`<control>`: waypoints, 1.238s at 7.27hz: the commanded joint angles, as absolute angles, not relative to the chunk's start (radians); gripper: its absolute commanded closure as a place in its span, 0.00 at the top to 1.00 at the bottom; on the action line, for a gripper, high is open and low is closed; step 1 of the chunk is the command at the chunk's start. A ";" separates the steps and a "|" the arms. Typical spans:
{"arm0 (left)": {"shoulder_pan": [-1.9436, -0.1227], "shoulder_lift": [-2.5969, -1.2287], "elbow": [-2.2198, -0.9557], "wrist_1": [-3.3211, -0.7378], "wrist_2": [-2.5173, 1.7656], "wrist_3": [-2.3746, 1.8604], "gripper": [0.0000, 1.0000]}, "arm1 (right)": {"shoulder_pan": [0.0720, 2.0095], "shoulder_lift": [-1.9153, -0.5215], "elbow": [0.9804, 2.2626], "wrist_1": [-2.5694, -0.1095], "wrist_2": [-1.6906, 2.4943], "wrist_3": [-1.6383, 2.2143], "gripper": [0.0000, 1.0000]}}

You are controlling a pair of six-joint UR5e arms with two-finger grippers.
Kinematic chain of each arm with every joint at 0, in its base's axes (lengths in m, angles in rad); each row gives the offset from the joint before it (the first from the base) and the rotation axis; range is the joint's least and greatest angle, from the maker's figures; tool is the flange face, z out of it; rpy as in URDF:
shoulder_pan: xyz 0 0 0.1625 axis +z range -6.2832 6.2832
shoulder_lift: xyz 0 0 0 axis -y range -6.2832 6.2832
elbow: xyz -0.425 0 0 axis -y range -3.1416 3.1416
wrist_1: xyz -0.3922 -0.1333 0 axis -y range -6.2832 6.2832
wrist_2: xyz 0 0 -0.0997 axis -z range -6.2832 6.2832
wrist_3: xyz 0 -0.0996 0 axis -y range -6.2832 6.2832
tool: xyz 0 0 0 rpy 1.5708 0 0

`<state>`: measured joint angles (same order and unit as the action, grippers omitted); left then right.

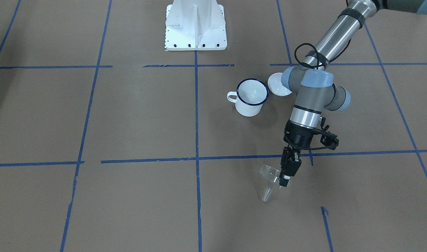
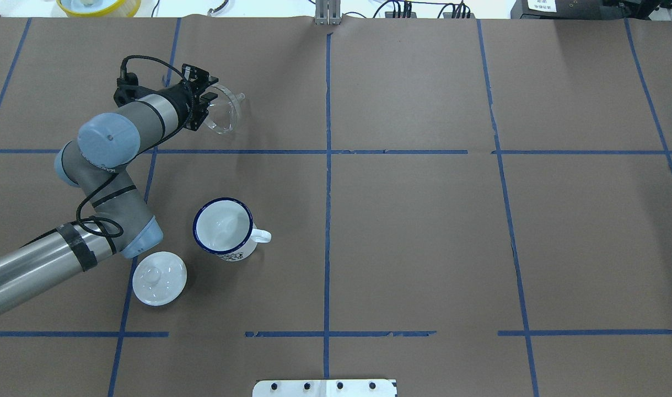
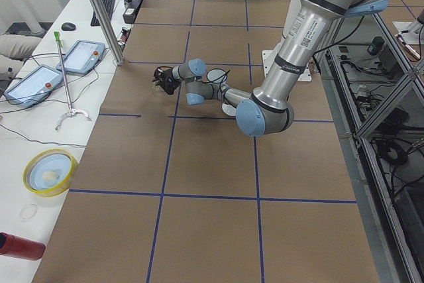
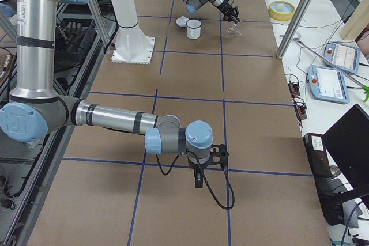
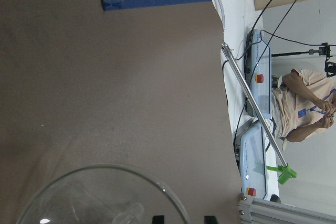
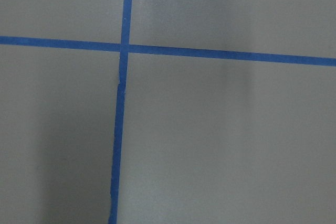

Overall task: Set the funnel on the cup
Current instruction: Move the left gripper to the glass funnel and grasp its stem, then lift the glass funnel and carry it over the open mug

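Note:
The clear funnel [image 1: 269,180] is being gripped at its rim by my left gripper [image 1: 286,176], which is closing on it. The funnel lies on its side on the brown paper. It also shows in the overhead view [image 2: 224,113] at my left gripper [image 2: 208,105], and its rim fills the bottom of the left wrist view [image 5: 100,195]. The white cup [image 1: 251,97] with a dark blue rim stands upright and empty, apart from the funnel, nearer the robot base [image 2: 224,229]. My right gripper [image 4: 199,180] shows only in the exterior right view; it is open.
A small white domed lid [image 2: 159,277] lies beside the cup, partly under my left arm's elbow [image 1: 277,84]. The white robot base [image 1: 195,26] stands at the table's edge. Blue tape lines [image 1: 196,140] cross the brown paper. Operator consoles [image 3: 40,77] lie past the far edge.

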<state>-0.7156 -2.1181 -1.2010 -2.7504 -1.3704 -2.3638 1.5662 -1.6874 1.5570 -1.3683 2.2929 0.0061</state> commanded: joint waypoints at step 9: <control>-0.804 -2.195 -1.887 -1.628 -1.906 -2.347 0.00 | 1.566 -1.687 1.557 -1.368 2.292 0.006 1.00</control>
<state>-0.8071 -2.1931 -1.7528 -1.8922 -1.7801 -2.3481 1.5662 -1.6874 1.5571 -1.3683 2.2922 0.0061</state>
